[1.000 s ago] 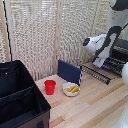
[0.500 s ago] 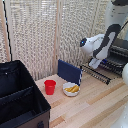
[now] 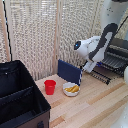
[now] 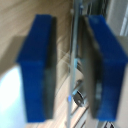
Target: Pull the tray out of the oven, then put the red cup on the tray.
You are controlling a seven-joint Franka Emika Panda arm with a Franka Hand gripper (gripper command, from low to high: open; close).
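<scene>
From my screen, the tray (image 3: 102,75) sticks out of the oven (image 3: 117,56) at the exterior view's right, its dark bars reaching over the table toward the blue panel. My claw (image 3: 88,67) is down at the tray's front edge. In the wrist view the two blue pads (image 4: 36,70) stand narrowly apart with a thin metal bar of the tray (image 4: 75,60) running between them, nearer one pad; I cannot tell whether either pad presses on it, so I cannot call it a grip.

The red cup (image 3: 50,87) stands upright on the table, well apart from the tray, toward the exterior view's left. Just beside it sits a white bowl (image 3: 71,89) with yellow pieces inside. The upright dark blue panel (image 3: 69,72) stands behind the bowl, between the cup and the tray.

I can read no writing or brand anywhere.

The table (image 3: 95,107) is pale wood planks. A large black box (image 3: 20,102) fills the near left corner. Pale woven screens (image 3: 45,35) close off the back.
</scene>
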